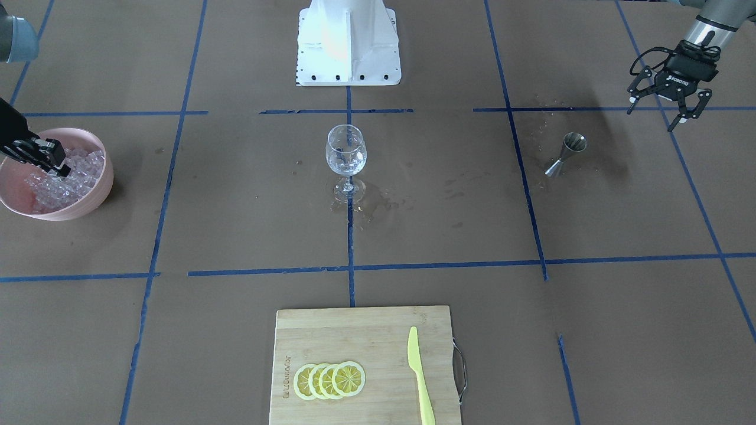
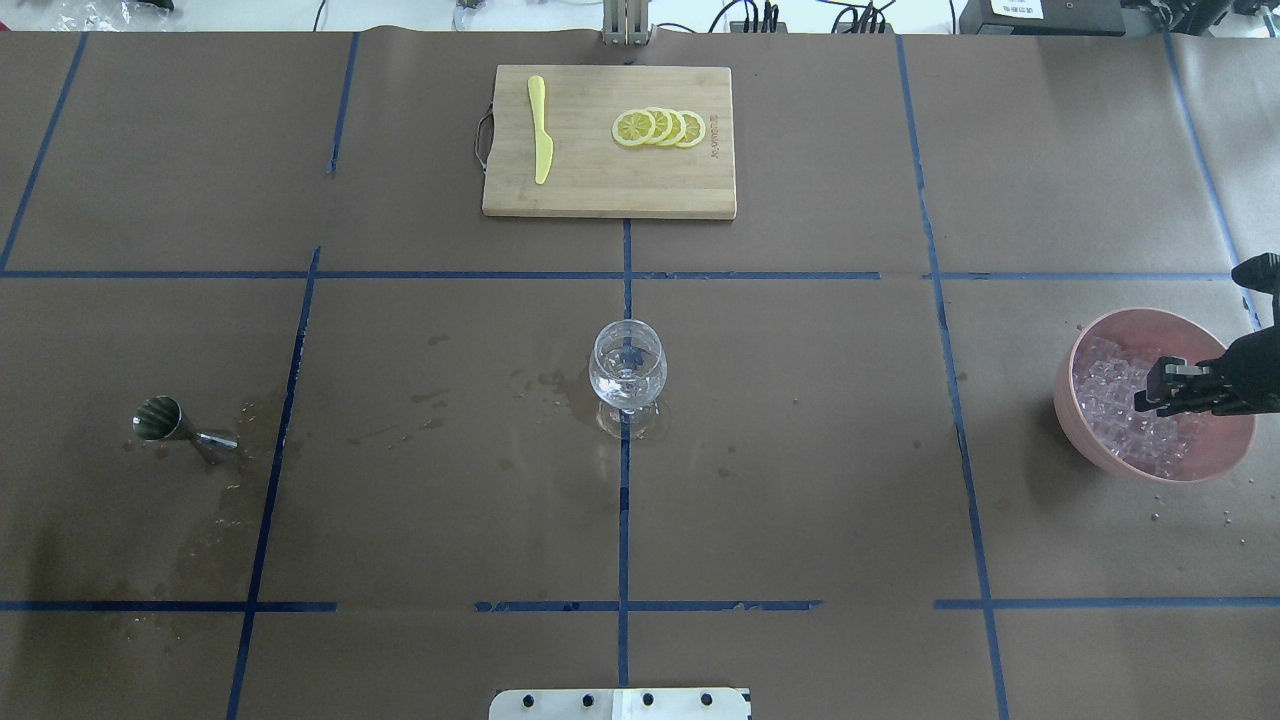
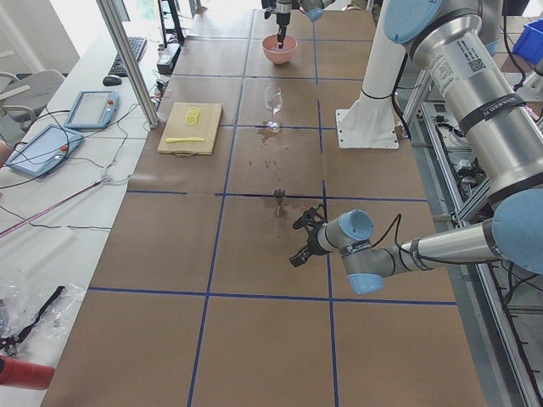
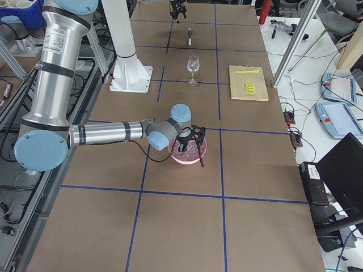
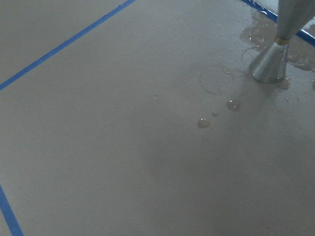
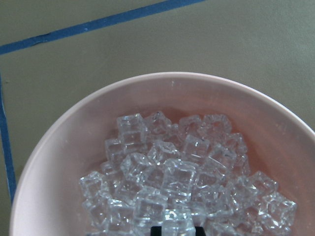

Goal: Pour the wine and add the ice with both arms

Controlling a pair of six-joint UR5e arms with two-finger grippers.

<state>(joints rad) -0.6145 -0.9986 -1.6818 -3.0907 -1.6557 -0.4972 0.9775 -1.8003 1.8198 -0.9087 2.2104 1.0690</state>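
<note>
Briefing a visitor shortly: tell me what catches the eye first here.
A pink bowl heaped with ice sits on the robot's right, the right gripper low over it. In the middle a wine glass stands among wet patches, and the open left gripper hangs near a steel jigger on the left.

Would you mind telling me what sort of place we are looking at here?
Probably a robotics lab workcell staged as a mock bar: the table is gridded with blue tape, teach pendants lie on the side bench, and a wine glass and bowl of ice serve as props.
</note>
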